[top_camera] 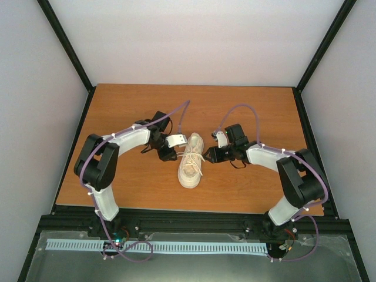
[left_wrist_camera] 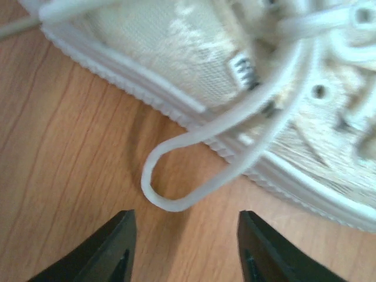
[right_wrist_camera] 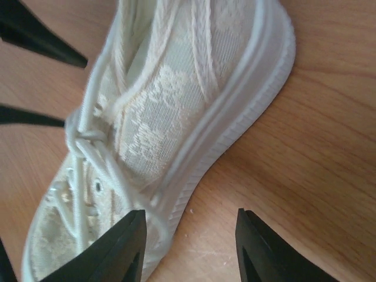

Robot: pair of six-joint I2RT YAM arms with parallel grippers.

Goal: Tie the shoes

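The cream sneaker [top_camera: 191,163] lies in the middle of the table with its white laces knotted over the tongue. My left gripper [top_camera: 168,154] stands at its left side, my right gripper [top_camera: 210,155] at its right side. In the left wrist view the gripper [left_wrist_camera: 187,229] is open, and a lace loop [left_wrist_camera: 170,197] lies on the wood just ahead of the fingers, held by neither. Behind it runs the sneaker's ribbed sole [left_wrist_camera: 147,94]. In the right wrist view the gripper [right_wrist_camera: 191,229] is open beside the sneaker [right_wrist_camera: 170,100]. A lace loop [right_wrist_camera: 157,216] hangs over the sole by the left finger.
The wooden table [top_camera: 141,111] sits inside a black frame with pale walls around it. The left gripper's dark fingertips [right_wrist_camera: 41,38] show beyond the sneaker in the right wrist view. A white slotted strip [top_camera: 158,247] runs along the near edge below the arm bases.
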